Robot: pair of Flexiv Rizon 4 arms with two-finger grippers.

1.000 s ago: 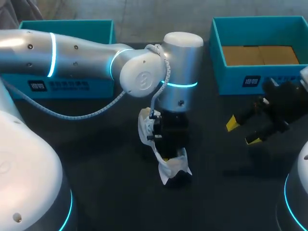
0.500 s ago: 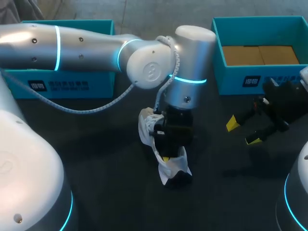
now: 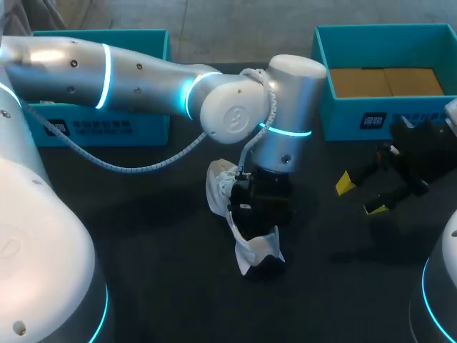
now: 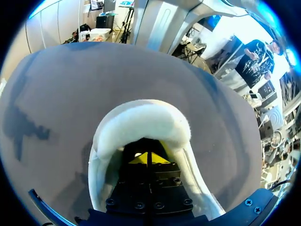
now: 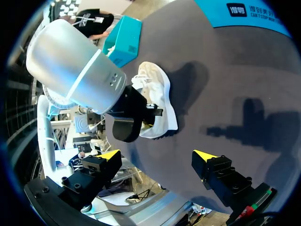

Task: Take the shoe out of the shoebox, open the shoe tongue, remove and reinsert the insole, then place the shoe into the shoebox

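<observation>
A white shoe (image 3: pixel 257 246) lies on the dark table near the middle, its open mouth under my left arm. My left gripper (image 4: pixel 149 157) is pushed down inside the shoe, its yellow tips pressed together and shut. The padded collar (image 4: pixel 141 120) curves around just ahead of them. What they touch inside the shoe is hidden. In the head view only the gripper's black body (image 3: pixel 260 207) shows above the shoe. My right gripper (image 3: pixel 359 196) hangs open and empty over the table to the shoe's right. From the right wrist, the shoe (image 5: pixel 157 96) lies ahead of the open gripper (image 5: pixel 157 155).
A teal shoebox (image 3: pixel 385 107) with brown cardboard in it stands at the back right, just behind my right gripper. Another teal box (image 3: pixel 100 125) stands at the back left, partly behind my left arm.
My left arm's wrist has swung to the right while its gripper stays in the shoe; its yellow tip no longer shows in the head view. The right arm has not moved.
</observation>
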